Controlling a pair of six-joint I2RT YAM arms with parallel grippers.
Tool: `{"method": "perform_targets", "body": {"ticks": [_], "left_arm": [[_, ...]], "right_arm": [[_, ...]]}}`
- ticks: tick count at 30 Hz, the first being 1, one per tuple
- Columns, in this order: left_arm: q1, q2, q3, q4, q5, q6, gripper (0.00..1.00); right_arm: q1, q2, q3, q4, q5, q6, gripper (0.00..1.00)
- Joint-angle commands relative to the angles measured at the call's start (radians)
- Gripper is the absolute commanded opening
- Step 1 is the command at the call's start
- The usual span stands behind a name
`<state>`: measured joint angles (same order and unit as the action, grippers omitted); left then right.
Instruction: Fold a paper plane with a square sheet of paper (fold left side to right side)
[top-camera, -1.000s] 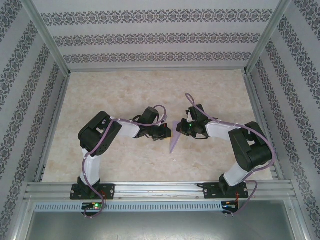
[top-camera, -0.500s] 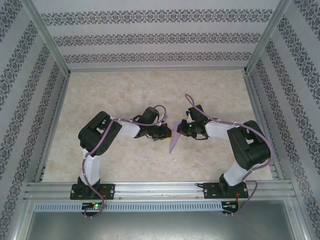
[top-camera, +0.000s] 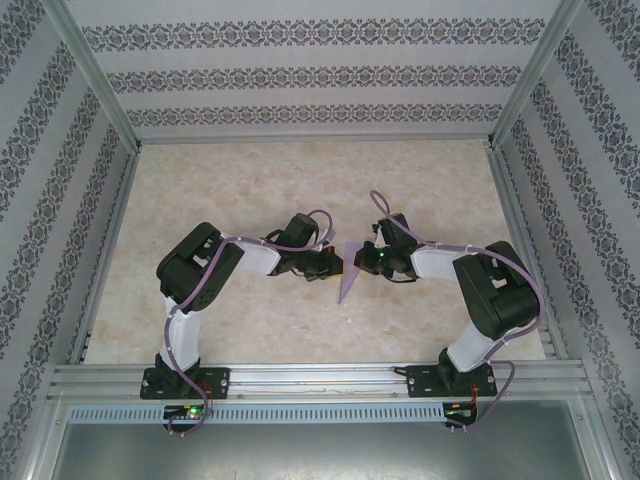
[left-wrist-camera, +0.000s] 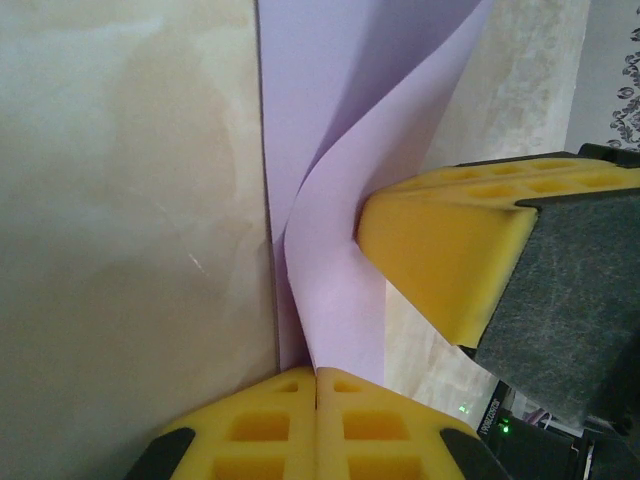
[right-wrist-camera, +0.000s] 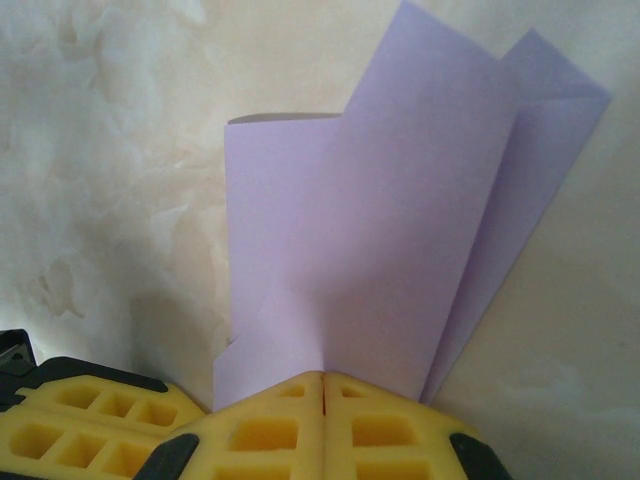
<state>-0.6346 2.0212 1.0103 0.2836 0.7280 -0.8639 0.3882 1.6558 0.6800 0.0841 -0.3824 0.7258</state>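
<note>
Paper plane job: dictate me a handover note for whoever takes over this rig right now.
Left pincer: shut on the paper.
Right pincer: shut on it too, from the opposite side.
Paper: held between both pincers over the middle of the table, bowed beside the left pincer.
Done: folded into overlapping layers, tapering to a point toward the near edge.
Left: it does not look like a flat, finished dart yet; probably flatten the current fold before letting go.

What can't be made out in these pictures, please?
Top external: lavender paper too small to count folds; left gripper and right gripper overlap it.
Left wrist: paper's far end cut off by the top edge.
Right wrist: paper's near edge hidden behind the yellow pads.
</note>
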Motion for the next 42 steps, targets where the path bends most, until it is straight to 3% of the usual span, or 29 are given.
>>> {"method": "perform_targets", "body": {"ticks": [1,4,10,17,23,42], "left_arm": [[-0.03,0.027,-0.018,0.001,-0.113,0.023,0.11],[-0.022,-0.034,-0.013,-0.035,-0.119,0.045,0.2],[0.012,-0.185,-0.009,-0.186,-0.145,0.115,0.26],[-0.006,-0.267,0.01,-0.286,-0.056,0.132,0.14],[-0.065,-0.216,0.053,-0.277,0.036,0.098,0.08],[-0.088,-0.089,0.017,-0.243,-0.029,0.094,0.04]], "right_arm": [[-0.003,0.03,-0.069,-0.027,0.034,-0.019,0.0],[-0.005,0.029,-0.102,0.002,0.036,-0.02,0.0],[-0.009,0.027,-0.14,0.047,0.037,-0.017,0.0],[-0.009,0.03,-0.142,0.063,0.027,-0.017,0.0],[-0.008,0.041,-0.138,0.062,0.023,-0.02,0.0],[0.0,0.064,-0.125,0.05,0.017,-0.025,0.0]]}}
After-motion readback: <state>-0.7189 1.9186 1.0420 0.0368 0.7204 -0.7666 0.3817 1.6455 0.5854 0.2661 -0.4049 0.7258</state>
